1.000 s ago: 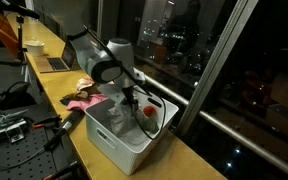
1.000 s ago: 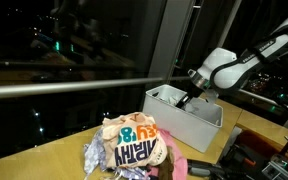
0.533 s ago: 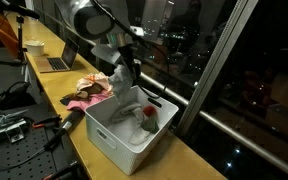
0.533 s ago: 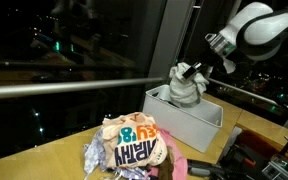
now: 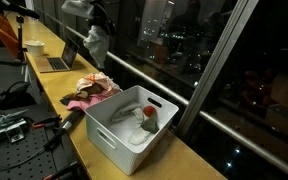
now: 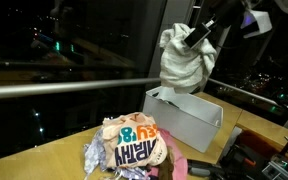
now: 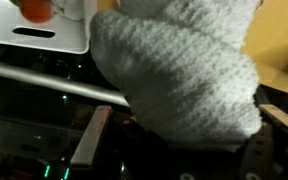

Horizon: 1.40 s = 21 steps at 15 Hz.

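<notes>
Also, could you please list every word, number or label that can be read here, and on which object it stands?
On the crumpled cloth on the clothes pile: large bold characters, seemingly upside down, too distorted to quote.
On the white bin: no text visible.
On the pale cloth held in the pincer: no text.

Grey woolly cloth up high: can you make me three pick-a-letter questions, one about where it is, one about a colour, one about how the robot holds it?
1. Where is the grey knitted cloth? A on the floor; B hanging high in the air; C in a cupboard.
2. What colour is the rectangular plastic bin? A white; B green; C black.
3. How is the gripper? A open and empty; B shut on the cloth; C out of sight.
Answers: 1 B, it dangles from the gripper; 2 A, its walls look white; 3 B, the cloth hangs from its pinched fingers.
</notes>
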{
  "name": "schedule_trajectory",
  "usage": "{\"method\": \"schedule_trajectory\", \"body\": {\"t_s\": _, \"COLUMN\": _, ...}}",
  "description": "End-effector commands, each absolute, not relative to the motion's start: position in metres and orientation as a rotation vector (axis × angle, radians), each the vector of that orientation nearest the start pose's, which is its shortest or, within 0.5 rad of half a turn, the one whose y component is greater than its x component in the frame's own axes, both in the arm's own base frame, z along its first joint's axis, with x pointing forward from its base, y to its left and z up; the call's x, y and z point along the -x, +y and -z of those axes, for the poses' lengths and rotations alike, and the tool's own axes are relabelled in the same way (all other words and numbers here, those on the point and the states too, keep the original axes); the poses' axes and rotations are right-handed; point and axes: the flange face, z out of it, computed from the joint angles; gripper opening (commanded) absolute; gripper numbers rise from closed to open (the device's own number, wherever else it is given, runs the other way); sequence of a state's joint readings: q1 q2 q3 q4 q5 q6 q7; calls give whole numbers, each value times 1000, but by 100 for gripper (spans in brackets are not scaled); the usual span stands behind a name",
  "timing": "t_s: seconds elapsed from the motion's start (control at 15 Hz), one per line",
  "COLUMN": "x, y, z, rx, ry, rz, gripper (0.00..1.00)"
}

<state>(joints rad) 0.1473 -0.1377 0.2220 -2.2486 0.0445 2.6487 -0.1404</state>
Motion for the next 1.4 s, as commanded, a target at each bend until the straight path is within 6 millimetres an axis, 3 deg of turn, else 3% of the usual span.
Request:
{"method": "schedule_trajectory", "body": {"t_s": 0.0, "x": -492, "y": 243, "z": -444, "rx": 2858, "ry": -803, "rz": 696, "gripper": 1}}
{"method": "schedule_trajectory", "body": {"t_s": 0.13, "x": -489, "y": 255, "z": -415, "rx": 2859, "ry": -833, "rz": 614, "gripper": 1}}
{"method": "schedule_trajectory", "body": {"t_s": 0.2, "x": -490, "y": 255, "z": -401, "rx": 2865, "ry": -836, "rz": 574, "gripper": 28}}
{"method": "schedule_trajectory", "body": {"t_s": 0.4, "x": -499, "y": 245, "z": -380, "rx": 2882, "ry": -811, "rz": 503, "gripper": 42}}
{"method": "schedule_trajectory", "body": {"t_s": 0.73, "x": -519, "y": 199, "z": -385, "rx": 2912, "ry": -671, "rz": 499, "gripper": 78}}
{"method": "schedule_trajectory", "body": {"t_s": 0.93, "x": -535, "y": 157, "z": -393, "rx": 2949, "ry": -580, "rz": 538, "gripper": 100}}
{"method": "schedule_trajectory", "body": {"t_s": 1.33, "x": -566, "y": 75, "z": -392, "rx": 3015, "ry": -488, "rz": 658, "gripper": 100}}
